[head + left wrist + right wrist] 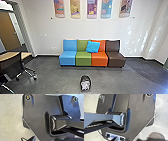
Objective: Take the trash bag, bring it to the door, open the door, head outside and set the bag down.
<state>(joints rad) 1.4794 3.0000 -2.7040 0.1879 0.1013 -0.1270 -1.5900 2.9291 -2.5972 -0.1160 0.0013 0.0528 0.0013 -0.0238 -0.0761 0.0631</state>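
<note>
left gripper [47, 140]: over by the robot's own dark plate; i cannot tell whether it is apart, together or clamped on something.
right gripper [129, 140]: beside the same plate, on its other side; i cannot tell its state either.
trash bag [85, 83]: on the floor [52, 77] ahead of both grippers and well apart from them, roughly midway between their two sides; dark round the edge, pale and patchy in the middle.
seats [67, 58]: farther ahead of the grippers than the bag, four armless ones in a row, sides together: blue, green, orange and brown, counting from the left gripper's side.
pillow [93, 47]: bright blue, tilted, resting across the green and orange seats, ahead of the grippers.
office chair [15, 62]: ahead and off to the left gripper's side, dark back, shiny legs on casters.
tabletop [25, 55]: light wood, beside that chair, same side.
brown door [9, 32]: far off on the left gripper's side, past a framed opening.
wall [40, 27]: white, behind the seats, splashed with light on the right gripper's side.
wall panels [92, 8]: five colourful ones, high above the seats, ahead of the grippers.
round brownish thing [156, 135]: near the plate, on the right gripper's side; i cannot tell what it is.
</note>
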